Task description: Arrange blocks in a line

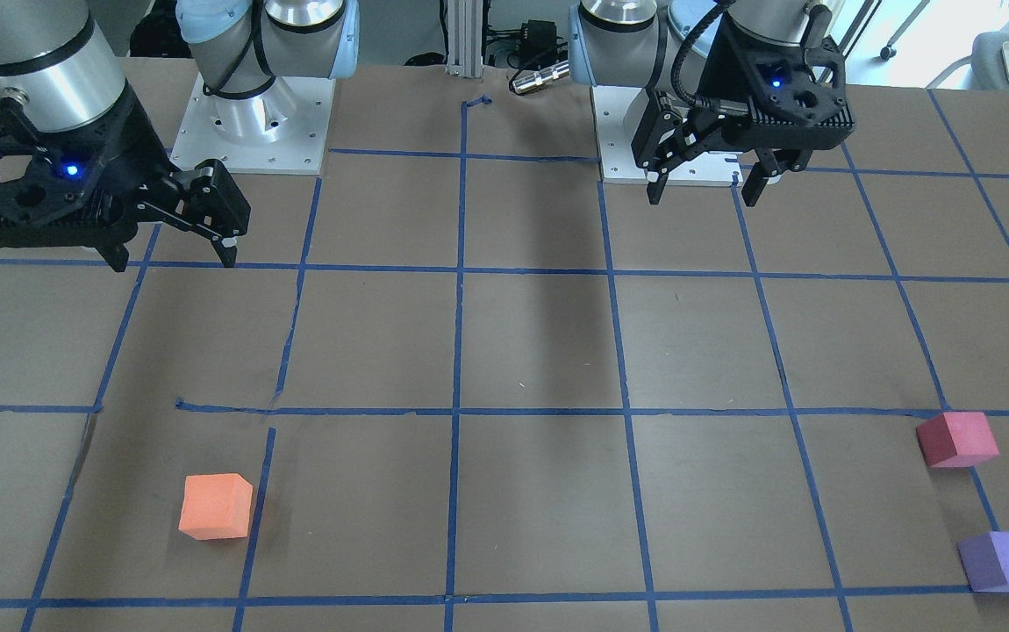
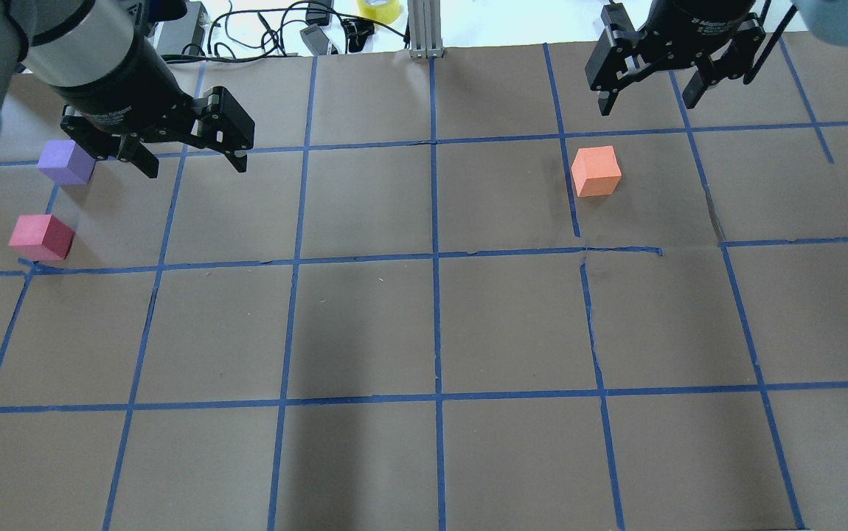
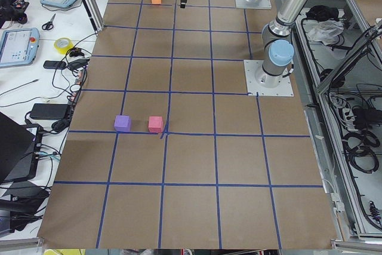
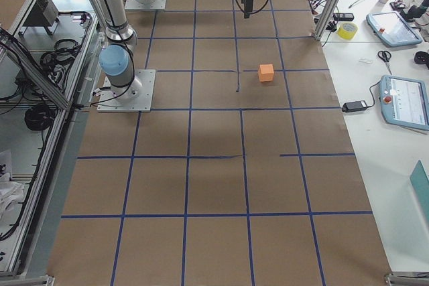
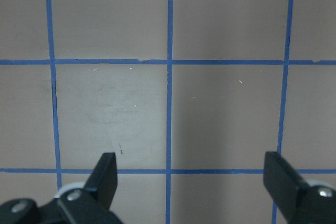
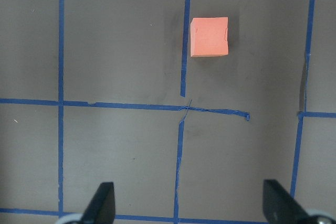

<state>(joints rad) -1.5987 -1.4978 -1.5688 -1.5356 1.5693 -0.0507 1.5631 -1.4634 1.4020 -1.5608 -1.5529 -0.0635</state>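
The orange block [image 2: 596, 171] lies on the table's right half; it also shows in the right wrist view [image 6: 209, 36] and the front view [image 1: 216, 506]. The red-pink block [image 2: 41, 237] and the purple block [image 2: 66, 162] lie close together, apart, at the far left [image 1: 956, 439] [image 1: 1005, 562]. My left gripper [image 2: 195, 169] hangs open and empty high over the table, right of the purple block; its wrist view shows only bare table between the fingers [image 5: 107, 174]. My right gripper [image 2: 647, 105] is open and empty, high up, nearer to me than the orange block [image 6: 191, 200].
The table [image 2: 365, 324] is brown paper with a blue tape grid. The two arm bases [image 1: 250, 123] [image 1: 645, 158] stand at the robot's edge. A metal post [image 2: 424, 29], cables and a tape roll [image 2: 380, 9] sit past the far edge.
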